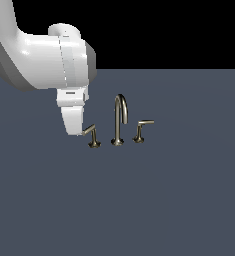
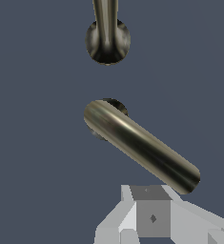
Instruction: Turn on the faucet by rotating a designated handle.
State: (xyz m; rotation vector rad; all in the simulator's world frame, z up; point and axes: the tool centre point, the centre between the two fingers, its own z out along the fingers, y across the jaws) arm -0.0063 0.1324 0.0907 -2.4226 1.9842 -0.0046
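On the grey bench stands the faucet, its arched spout between two lever handles. The handle on the exterior view's left has its arm angled out toward the white hand, whose tip sits right at the lever's free end. Whether the hand is open or closed I cannot tell. The other handle stands apart, untouched.

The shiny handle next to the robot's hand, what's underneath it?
Under the handle you can see a sliver of its round dark base and the plain grey floor. The lever covers the rest of the base and the post. The gripper is beside its tip.
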